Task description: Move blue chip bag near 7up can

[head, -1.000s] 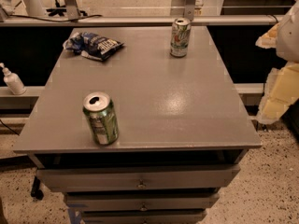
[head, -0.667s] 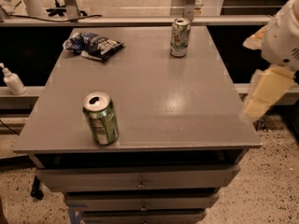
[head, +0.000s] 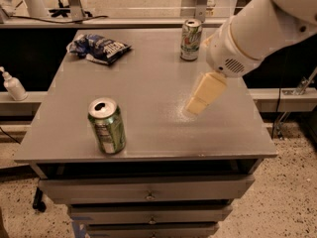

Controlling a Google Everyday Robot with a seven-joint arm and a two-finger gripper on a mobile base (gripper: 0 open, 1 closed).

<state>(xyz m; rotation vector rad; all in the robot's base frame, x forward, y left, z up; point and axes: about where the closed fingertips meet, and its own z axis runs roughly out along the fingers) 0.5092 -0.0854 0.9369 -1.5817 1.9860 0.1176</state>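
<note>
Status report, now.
End effector over table's right half. Blue chip bag far left corner, untouched. 7up can far edge, right of centre. Green can front left, not in the way.

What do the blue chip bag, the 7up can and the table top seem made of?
Blue chip bag: probably glossy foil or plastic film; it lies crumpled. 7up can: likely metal, printed sides, silvery top. Table top: smooth grey, faint sheen; laminate or painted metal, unclear. The claw hangs above its right part.
</note>
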